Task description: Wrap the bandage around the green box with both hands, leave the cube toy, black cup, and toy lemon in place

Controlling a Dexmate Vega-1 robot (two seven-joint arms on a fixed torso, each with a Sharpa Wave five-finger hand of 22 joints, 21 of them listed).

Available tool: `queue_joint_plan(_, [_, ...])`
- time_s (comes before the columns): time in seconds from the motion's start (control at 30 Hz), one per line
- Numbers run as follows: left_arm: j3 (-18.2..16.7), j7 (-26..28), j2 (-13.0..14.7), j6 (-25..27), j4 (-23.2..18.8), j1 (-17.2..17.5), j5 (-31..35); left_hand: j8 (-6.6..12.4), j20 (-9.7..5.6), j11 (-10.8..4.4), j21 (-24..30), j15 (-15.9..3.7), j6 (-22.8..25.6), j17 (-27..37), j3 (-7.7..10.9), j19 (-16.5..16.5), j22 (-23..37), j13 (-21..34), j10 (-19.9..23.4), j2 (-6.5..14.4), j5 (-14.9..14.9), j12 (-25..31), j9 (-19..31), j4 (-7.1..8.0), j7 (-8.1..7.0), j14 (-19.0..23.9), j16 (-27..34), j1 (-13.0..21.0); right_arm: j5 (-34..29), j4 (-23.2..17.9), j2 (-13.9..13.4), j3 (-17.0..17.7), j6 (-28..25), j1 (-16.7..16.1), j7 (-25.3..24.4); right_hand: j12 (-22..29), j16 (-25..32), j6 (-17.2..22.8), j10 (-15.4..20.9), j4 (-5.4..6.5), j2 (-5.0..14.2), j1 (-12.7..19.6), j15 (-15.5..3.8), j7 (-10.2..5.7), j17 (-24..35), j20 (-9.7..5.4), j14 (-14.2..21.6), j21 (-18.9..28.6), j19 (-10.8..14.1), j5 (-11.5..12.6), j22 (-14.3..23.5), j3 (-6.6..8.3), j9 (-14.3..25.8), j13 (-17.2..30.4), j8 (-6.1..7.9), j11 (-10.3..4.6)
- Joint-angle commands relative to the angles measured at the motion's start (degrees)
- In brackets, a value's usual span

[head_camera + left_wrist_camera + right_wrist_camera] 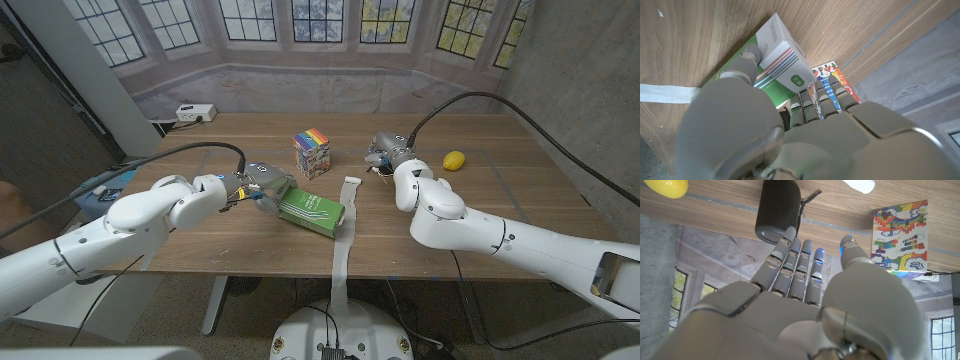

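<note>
Two arms: both reach in over the wooden table (500,200) from the near corners, left arm from the left, right arm from the right.
Green box: the green box (312,211) lies flat near the table's middle, slightly left; its long axis runs from far-left to near-right, one end at the left hand and the other beside the bandage.
Box markings: pale line drawing on the top face in the head view; the left wrist view shows a white end panel with coloured stripes, a small green logo and fine print too small to read.
Left hand: the left hand (258,187) is closing on the box's far-left end, thumb on one side and fingers (812,102) curled over the other.
Right hand: the right hand (390,152) is held over the far middle of the table, fingers (792,265) straight, close together, thumb apart, holding nothing.
Bandage: the white bandage (345,225) runs as a strip from just right of the box toward the near edge and hangs over it, long axis far to near.
Cube toy: the cube toy (313,153) stands far of the box, rainbow-coloured with block pictures; its writing is not legible.
Black cup: the black cup (779,210) stands just beyond the right hand's fingertips.
Toy lemon: the toy lemon (455,160) lies to the right, apart from the hand.
</note>
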Motion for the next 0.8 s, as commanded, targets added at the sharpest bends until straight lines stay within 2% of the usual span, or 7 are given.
queue_joint_plan(0.03, [0.33,-0.02,-0.5,0.21,0.02,-0.23,0.1,0.44,-0.04,0.17,-0.03,-0.11,0.85,0.34,0.65,0.47,0.2,0.14,0.21,0.94,0.22,0.41,0.21,-0.01,-0.11,0.62,-0.03,0.65,-2.26,3.92,2.45,-1.89,1.14,1.87,3.22,0.47,0.36,0.78,0.45,0.13,-0.02,0.84,-4.78,0.03,0.23,-0.22,0.65,0.34,0.38,-0.06,0.28,0.03,0.1,0.22,0.1,-0.15])
queue_joint_plan(0.3, [0.93,0.24,-1.24,-0.52,0.85,-0.95,-0.18,0.63,0.04,0.07,-0.05,-0.03,0.92,0.36,0.66,0.42,0.2,0.22,0.15,0.97,0.23,0.42,0.23,-0.01,0.0,0.61,-0.05,0.63,-2.79,7.66,4.59,-2.78,2.56,3.13,5.41,0.5,0.5,0.97,0.84,0.25,-0.12,1.29,-4.81,-0.15,0.42,-0.2,0.63,0.25,0.31,-0.11,0.29,-0.21,0.13,0.27,-0.07,-0.54])
queue_joint_plan(0.47, [1.1,0.3,-1.46,-0.52,1.04,-1.06,-0.3,0.78,0.03,0.01,-0.06,-0.07,1.03,0.39,0.67,0.4,0.2,0.27,0.15,1.05,0.24,0.43,0.25,0.02,0.02,0.61,-0.05,0.63,-3.06,9.9,5.87,-3.17,3.6,3.58,6.24,0.61,0.73,1.22,1.22,0.31,-0.09,1.61,-5.05,-0.25,0.56,-0.19,0.95,0.21,0.28,-0.11,0.29,-0.31,0.15,0.33,-0.12,-0.21])
queue_joint_plan(0.6, [1.17,0.34,-1.61,-0.31,1.13,-1.08,-0.37,0.89,0.01,-0.01,-0.07,-0.07,1.07,0.38,0.7,0.37,0.2,0.32,0.17,1.02,0.26,0.45,0.28,-0.04,0.08,0.6,-0.08,0.68,-3.16,11.21,6.67,-3.21,4.13,3.71,6.87,0.73,1.03,2.11,1.61,0.39,-0.03,1.93,-5.28,-0.43,0.73,-0.19,1.38,0.19,0.32,-0.12,0.3,-0.44,0.17,0.43,0.05,-0.68])
queue_joint_plan(0.8, [1.21,0.34,-1.61,0.03,0.99,-0.96,-0.44,1.03,-0.01,0.17,-0.05,-0.12,1.09,0.4,0.74,0.42,0.2,0.38,0.19,1.08,0.27,0.48,0.3,-0.04,0.1,0.65,-0.06,0.7,-3.08,12.83,7.74,-3.39,4.11,4.01,8.02,0.88,1.26,2.48,1.96,0.28,0.03,2.53,-5.53,-0.5,0.88,-0.25,1.67,0.22,0.45,-0.1,0.3,-0.44,0.18,0.58,0.03,-0.59])
